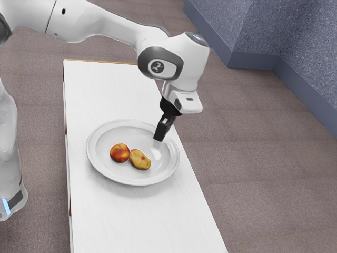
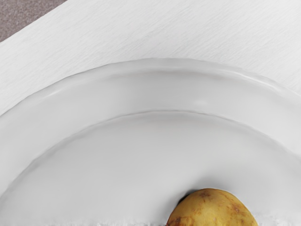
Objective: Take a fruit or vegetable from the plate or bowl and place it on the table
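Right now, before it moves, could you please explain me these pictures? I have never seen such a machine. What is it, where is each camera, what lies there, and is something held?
The machine is a white robot arm, ending in a black gripper, its hand for grasping. The exterior view is taken from the arm's side. It shows a white table with a wide plate on it. On the plate lie two things side by side: a round red-orange fruit and a yellowish potato. The gripper is by the plate, on the potato's side. The wrist view comes from a camera on the hand, so it shows part of the plate and the potato close up. Neither the fruit nor the potato is held; both lie on the plate.
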